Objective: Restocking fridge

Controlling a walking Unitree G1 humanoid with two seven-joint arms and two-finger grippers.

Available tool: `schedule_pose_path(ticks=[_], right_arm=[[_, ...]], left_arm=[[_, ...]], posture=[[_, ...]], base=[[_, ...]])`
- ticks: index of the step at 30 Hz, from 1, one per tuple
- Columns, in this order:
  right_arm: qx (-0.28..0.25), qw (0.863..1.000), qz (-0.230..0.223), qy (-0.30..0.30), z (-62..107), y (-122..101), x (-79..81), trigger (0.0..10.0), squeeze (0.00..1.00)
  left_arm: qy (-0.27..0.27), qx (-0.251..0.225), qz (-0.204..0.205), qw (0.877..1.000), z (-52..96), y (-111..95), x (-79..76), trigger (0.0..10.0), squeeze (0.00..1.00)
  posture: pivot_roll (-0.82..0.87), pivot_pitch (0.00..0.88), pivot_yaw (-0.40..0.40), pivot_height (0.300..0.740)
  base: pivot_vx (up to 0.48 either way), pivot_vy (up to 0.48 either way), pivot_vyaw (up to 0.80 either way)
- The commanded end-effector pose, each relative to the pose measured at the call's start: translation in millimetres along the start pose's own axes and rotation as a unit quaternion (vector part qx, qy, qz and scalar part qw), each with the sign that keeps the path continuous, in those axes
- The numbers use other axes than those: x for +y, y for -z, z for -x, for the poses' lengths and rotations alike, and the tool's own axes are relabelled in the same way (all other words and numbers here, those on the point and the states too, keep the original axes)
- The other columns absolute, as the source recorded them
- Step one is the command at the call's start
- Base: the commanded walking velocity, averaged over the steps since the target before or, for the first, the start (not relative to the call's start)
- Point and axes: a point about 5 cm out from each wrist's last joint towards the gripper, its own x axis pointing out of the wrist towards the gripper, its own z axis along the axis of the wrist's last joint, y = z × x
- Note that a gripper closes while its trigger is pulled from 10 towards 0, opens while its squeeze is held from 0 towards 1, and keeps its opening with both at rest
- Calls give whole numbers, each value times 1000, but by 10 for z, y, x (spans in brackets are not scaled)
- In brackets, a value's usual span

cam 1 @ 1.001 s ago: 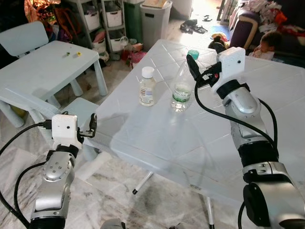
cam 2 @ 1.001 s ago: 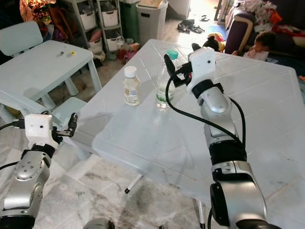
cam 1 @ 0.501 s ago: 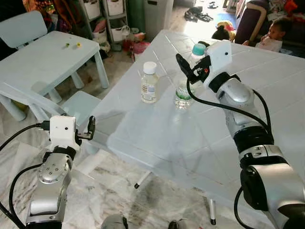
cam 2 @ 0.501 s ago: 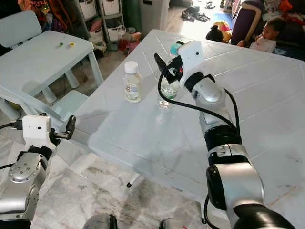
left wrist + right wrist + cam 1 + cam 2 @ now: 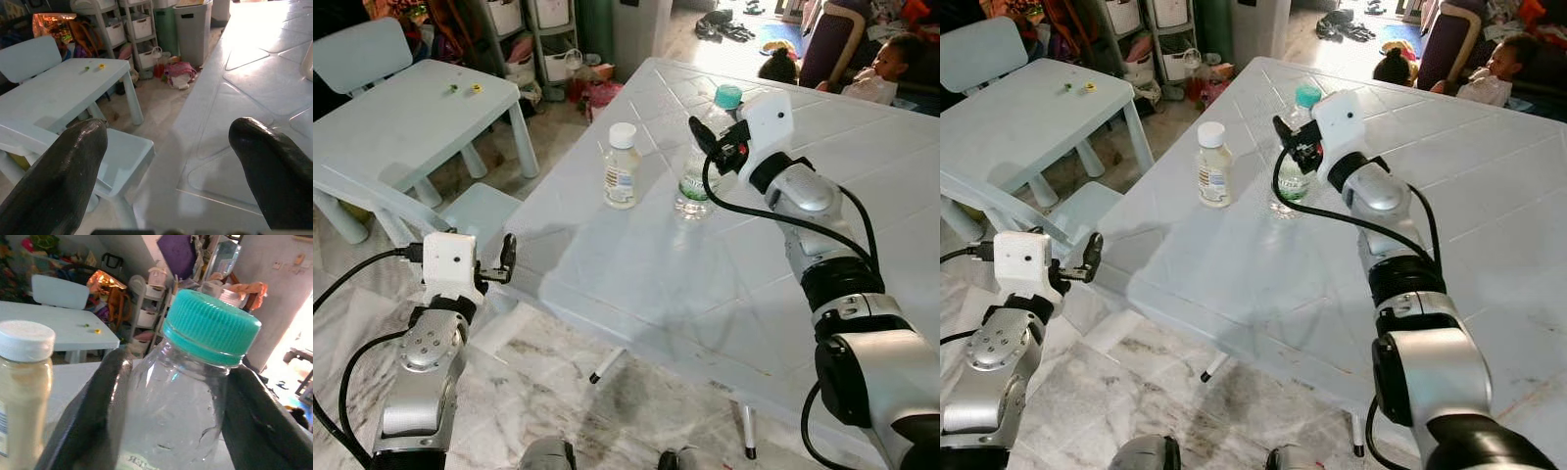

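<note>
Teal is the cap on the clear water bottle (image 5: 697, 162), which leans to the right over the pale tiled table (image 5: 636, 284), well in from the near edge. The right gripper (image 5: 705, 147) is up at the bottle's shoulder, its two black fingers (image 5: 98, 426) spread wide and passing either side of the clear wall just below the cap. In the right wrist view there seems to be little or no gap between fingers and plastic, but I can't say they have pinched it yet; nothing is lifted. The bottle's long axis tilts to the right, and the fingers come in level from its right, across that axis, so closing them should catch the upper body cleanly.

Just beside it, on the robot's left, stands a smaller bottle with a white cap (image 5: 620, 179), upright, apart from the first. The left gripper (image 5: 506, 259) hangs low off the table's near-left corner, fingers parted and holding nothing, well away from both bottles. The right arm is plainly the nearer one for this pick
</note>
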Motion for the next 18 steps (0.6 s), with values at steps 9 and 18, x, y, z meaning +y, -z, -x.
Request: schedule_pose_path(ticks=[9, 18], right_arm=[[-32, 998, -35, 37, 96, -87, -38, 1216, 0], [-27, 988, -150, 37, 591, 217, 566, 10000, 0]], left_arm=[[-9, 5, 7, 1000, -61, 1, -57, 10000, 0], [-29, 17, 23, 999, -62, 117, -64, 10000, 0]], posture=[[102, 74, -6, 740], [53, 29, -19, 740]], base=[[0, 0, 0], [-181, 0, 0]])
